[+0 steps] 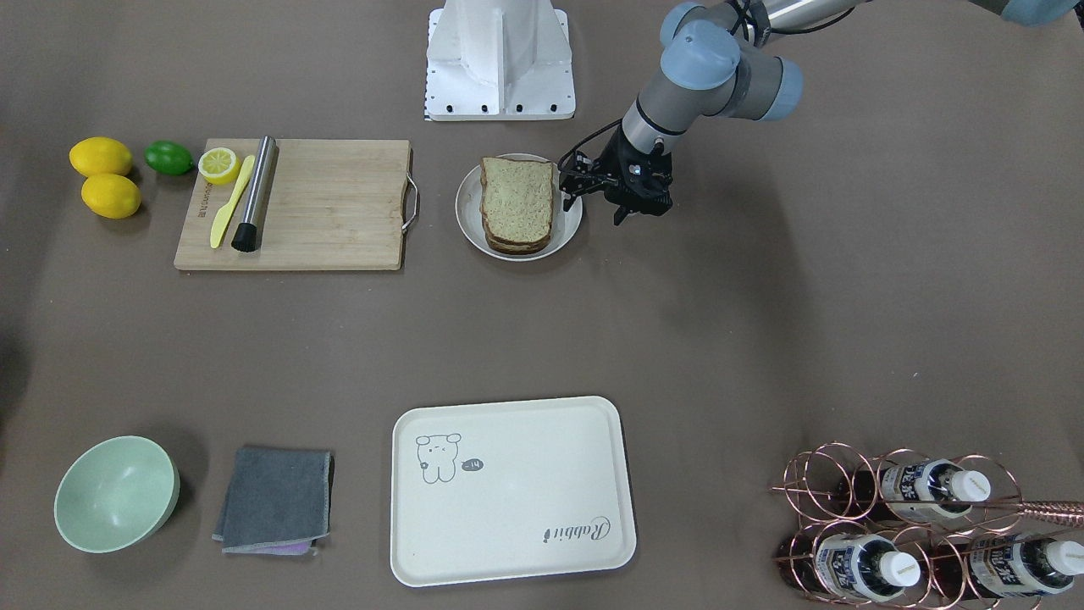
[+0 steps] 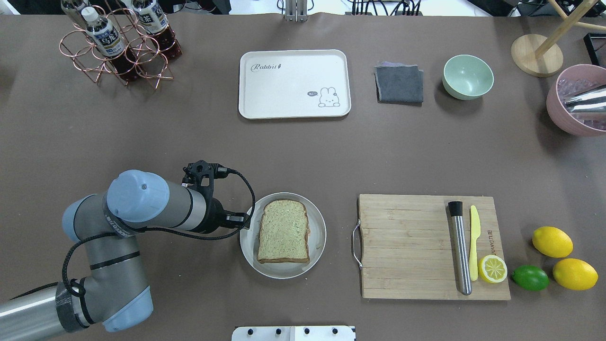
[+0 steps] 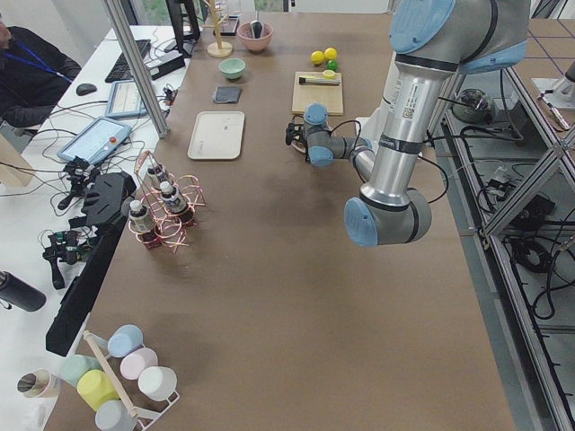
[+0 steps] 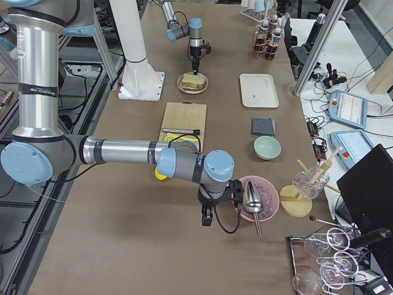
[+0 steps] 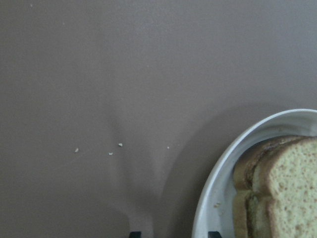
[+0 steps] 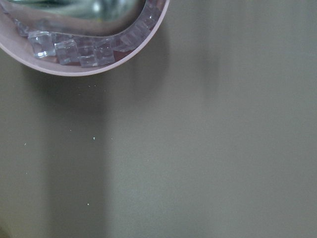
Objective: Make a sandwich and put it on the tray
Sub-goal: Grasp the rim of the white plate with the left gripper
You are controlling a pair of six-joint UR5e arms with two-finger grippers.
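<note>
The sandwich [image 1: 517,203] is a stack of brown-crusted speckled bread slices on a round white plate [image 1: 468,222] near the robot's base. Its filling does not show. In the left wrist view the sandwich [image 5: 282,188] fills the lower right corner. My left gripper [image 1: 592,211] is half open and closing beside the plate, one fingertip [image 5: 213,233] over the rim and the other over bare table. The cream-white tray [image 1: 525,483] lies bare at the table's far side, also in the overhead view as the tray [image 2: 284,90]. My right gripper [image 4: 207,215] hovers by a pink bowl; I cannot tell its state.
A wooden cutting board [image 2: 407,246] carries a steel muddler [image 2: 460,248], a yellow knife [image 2: 474,241] and a half lemon [image 2: 492,269]. Two lemons and a lime [image 2: 530,277] lie beside it. Grey cloth [image 2: 399,84], green bowl [image 2: 467,76], bottle rack [image 2: 118,45], pink ice bowl [image 2: 575,102].
</note>
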